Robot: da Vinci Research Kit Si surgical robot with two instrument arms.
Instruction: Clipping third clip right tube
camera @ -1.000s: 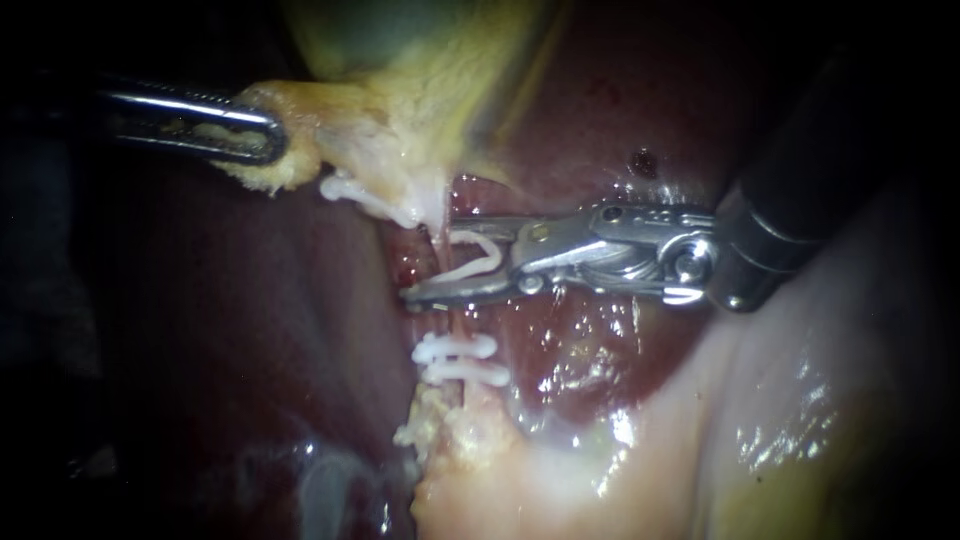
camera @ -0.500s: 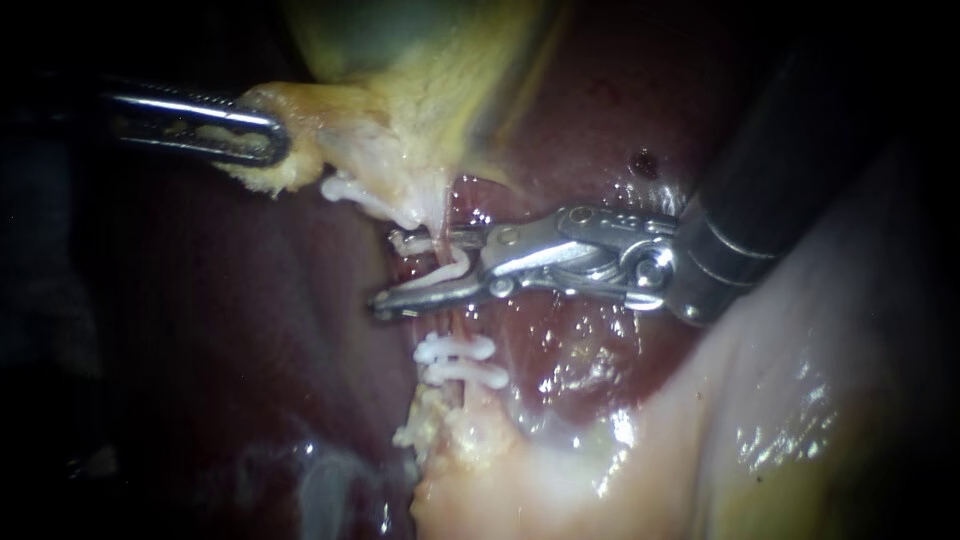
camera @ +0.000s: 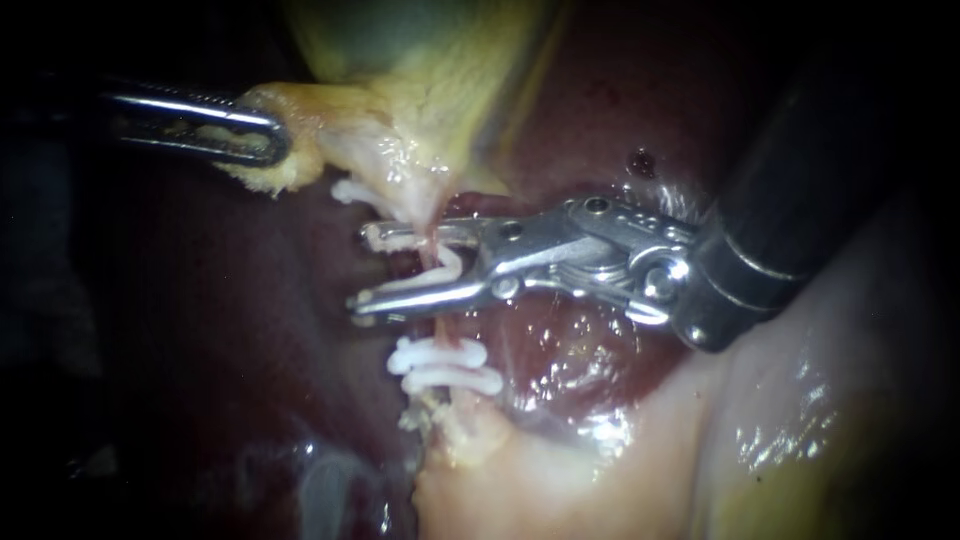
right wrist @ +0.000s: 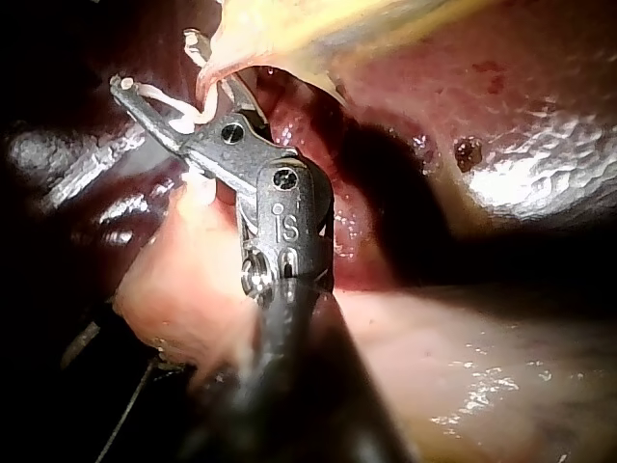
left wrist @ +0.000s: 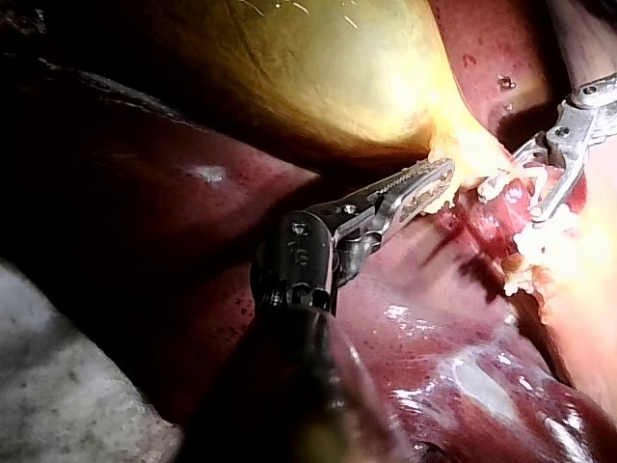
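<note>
My right instrument (camera: 362, 270) comes in from the right. Its jaws stand apart and hold an open white clip (camera: 448, 268) that straddles the thin pink right tube (camera: 446, 325); both jaw tips reach past the tube. Two closed white clips (camera: 445, 366) sit on the tube just below the jaws. Another white clip (camera: 350, 190) lies above, near the gallbladder's neck. My left instrument (camera: 276, 140) is shut on yellowish gallbladder tissue (camera: 300, 150) at upper left and holds it out to the left. In the right wrist view the right instrument (right wrist: 174, 96) carries the clip (right wrist: 178, 114) under the tissue.
Dark red liver (camera: 250, 330) lies all around the tube. Pale fatty tissue (camera: 600, 470) fills the lower right. The yellow-green gallbladder (camera: 420, 50) hangs at the top; in the left wrist view it (left wrist: 318, 77) bulges beyond the left instrument (left wrist: 445, 176).
My right instrument has slid left across the tube, so its jaws and open clip now straddle it fully. The tube and lower clips have shifted slightly left. The left instrument has held still.
</note>
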